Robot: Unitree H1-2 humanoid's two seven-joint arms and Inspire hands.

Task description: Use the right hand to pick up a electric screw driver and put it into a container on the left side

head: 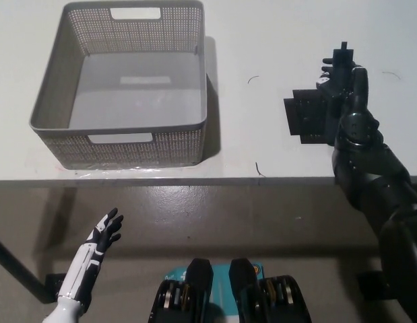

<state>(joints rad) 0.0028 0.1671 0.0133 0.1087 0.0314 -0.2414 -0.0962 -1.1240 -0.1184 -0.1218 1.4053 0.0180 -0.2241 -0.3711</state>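
— Two hands in view; what's the right hand (343,84) doing?
— Gripping the electric screwdriver (341,59) above the black mat (306,118) on the tabletop (262,40).
— And the left hand (104,232)?
— Empty, fingers spread, below the tabletop edge; grey container (120,87) empty.

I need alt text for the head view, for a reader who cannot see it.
The black right hand grips an electric screwdriver above a black mat on the white table. An empty grey basket sits left; the white left hand hangs open below.

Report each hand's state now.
Left hand: open, holding nothing, below the table edge.
Right hand: shut on the electric screwdriver.
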